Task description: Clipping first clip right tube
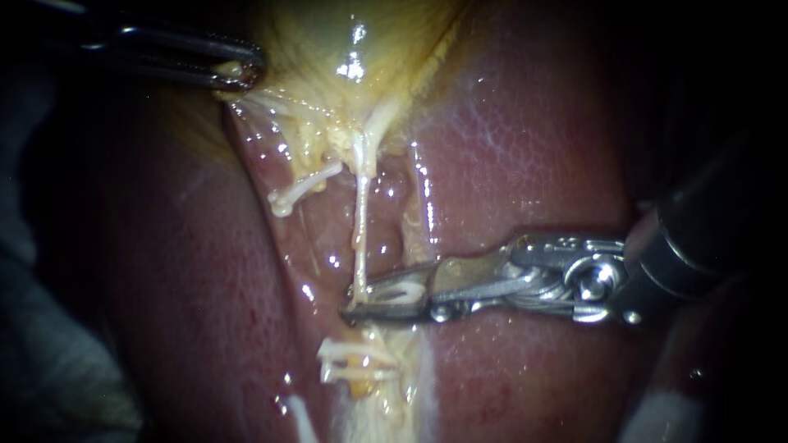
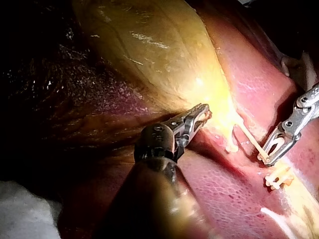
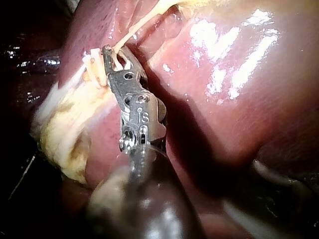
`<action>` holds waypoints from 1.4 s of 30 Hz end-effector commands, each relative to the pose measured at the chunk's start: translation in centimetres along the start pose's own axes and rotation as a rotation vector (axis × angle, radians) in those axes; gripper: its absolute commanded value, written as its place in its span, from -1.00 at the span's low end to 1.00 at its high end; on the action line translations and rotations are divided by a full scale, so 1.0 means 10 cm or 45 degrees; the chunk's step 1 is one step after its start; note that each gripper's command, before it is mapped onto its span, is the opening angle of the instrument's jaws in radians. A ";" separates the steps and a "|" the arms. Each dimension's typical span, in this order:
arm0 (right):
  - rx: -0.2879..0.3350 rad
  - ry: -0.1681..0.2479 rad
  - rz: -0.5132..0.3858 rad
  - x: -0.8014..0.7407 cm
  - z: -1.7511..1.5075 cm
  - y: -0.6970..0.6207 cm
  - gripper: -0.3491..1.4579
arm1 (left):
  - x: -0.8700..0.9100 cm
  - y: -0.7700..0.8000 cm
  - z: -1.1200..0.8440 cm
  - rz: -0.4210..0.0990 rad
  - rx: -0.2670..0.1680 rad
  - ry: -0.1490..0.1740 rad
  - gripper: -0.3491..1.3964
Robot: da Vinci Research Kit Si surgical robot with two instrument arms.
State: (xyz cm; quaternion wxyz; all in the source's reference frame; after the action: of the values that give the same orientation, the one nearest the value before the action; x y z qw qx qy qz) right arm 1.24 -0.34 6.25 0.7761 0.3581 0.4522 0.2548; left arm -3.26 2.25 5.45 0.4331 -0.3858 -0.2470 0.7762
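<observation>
Your field is mostly liver, with the gallbladder at top centre. At upper left, your left instrument has its jaws closed on the gallbladder's edge. At centre, your right instrument straddles the right tube low down, jaws narrowly apart, a clip between them. The clip looks unsqueezed, so closing and releasing remain.

The left instrument enters from the frame's upper left, shaft nearly level, jaws clamped on a pinch of gallbladder. The right instrument reaches in from the right edge to lower centre, jaws pointing left with a narrow gap between them
</observation>
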 end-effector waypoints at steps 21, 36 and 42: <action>0.021 0.051 -0.003 -0.006 -0.001 0.008 -0.10 | 0.000 0.000 0.000 0.000 0.000 0.000 -1.00; 0.037 0.089 -0.018 -0.023 0.000 0.029 -0.09 | 0.000 0.000 0.000 0.000 0.000 0.000 -1.00; 0.083 0.171 -0.010 -0.023 0.000 0.031 -0.09 | 0.000 0.000 0.000 0.000 0.000 0.000 -1.00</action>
State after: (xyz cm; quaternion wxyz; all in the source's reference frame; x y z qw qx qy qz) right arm 1.10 -0.31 6.63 0.7284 0.3670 0.5160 0.2616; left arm -3.26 2.25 5.45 0.4331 -0.3859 -0.2469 0.7763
